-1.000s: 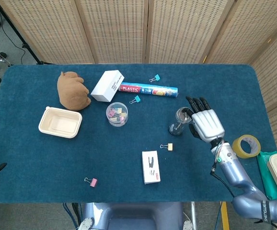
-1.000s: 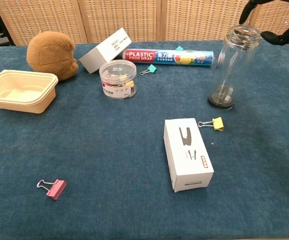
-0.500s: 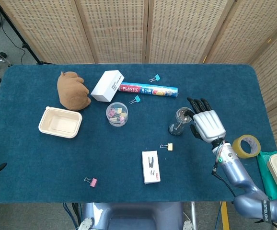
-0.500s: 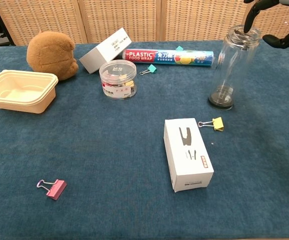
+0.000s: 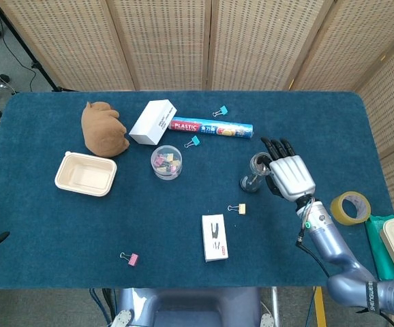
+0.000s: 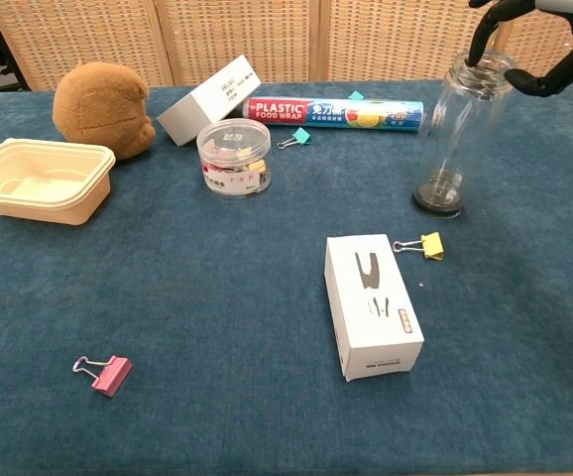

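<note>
Nearest the robot's edge of the blue table (image 5: pixel 61 238) lies a pink binder clip (image 6: pixel 103 374), and to the right of it a white box (image 6: pixel 372 305) printed with a dark clip-shaped mark. Just past that box's far right corner sits a yellow binder clip (image 6: pixel 421 245).

Farther in, on the right, a clear bottle (image 6: pixel 462 129) stands upright with its mouth open. The right hand (image 5: pixel 291 176) hovers at the bottle's right side, palm down and fingers spread, holding nothing; in the chest view its dark fingertips (image 6: pixel 485 30) hang right at the rim of the bottle, though I cannot tell whether they touch it. A roll of yellow tape (image 5: pixel 350 208) lies off to the right of the arm, near the table's edge.

On the left sits an empty cream tray (image 6: pixel 39 179), and in the middle a round clear tub (image 6: pixel 233 157) of coloured clips. Beyond these are a brown plush toy (image 6: pixel 101 106), a tilted white carton (image 6: pixel 208 99), a roll of plastic wrap (image 6: pixel 332 111) and two teal clips (image 5: pixel 192 142) (image 5: pixel 219 111).

The left hand shows in neither view.
</note>
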Available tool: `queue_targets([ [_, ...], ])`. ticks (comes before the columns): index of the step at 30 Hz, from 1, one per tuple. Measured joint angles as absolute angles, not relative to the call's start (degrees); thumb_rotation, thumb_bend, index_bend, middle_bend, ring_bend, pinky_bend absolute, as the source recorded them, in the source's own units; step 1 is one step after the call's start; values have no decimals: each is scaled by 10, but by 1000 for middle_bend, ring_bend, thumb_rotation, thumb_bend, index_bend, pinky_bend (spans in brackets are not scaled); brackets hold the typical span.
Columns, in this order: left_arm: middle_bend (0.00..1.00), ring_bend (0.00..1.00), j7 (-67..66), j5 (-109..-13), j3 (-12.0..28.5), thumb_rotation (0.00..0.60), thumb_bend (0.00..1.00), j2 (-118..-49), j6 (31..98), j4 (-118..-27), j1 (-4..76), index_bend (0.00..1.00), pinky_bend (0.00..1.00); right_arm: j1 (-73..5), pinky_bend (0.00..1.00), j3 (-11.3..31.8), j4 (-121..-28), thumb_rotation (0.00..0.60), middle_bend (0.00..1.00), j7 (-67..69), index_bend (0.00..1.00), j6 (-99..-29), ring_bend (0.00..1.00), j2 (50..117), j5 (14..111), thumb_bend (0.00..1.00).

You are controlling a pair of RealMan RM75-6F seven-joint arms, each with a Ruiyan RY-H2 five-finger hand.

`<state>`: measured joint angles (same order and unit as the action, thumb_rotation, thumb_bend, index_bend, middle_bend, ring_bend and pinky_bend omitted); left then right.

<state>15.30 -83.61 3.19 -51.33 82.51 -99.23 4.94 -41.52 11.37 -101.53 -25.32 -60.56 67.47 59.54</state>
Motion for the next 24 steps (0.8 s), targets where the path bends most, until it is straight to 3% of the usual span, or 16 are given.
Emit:
queue_targets([
  [24,0,0,162,-838,32,600,0,-511,828,-990,47,0,0,-424,0,117,-1004,600,0,-255,331,-603,0,696,581,571],
])
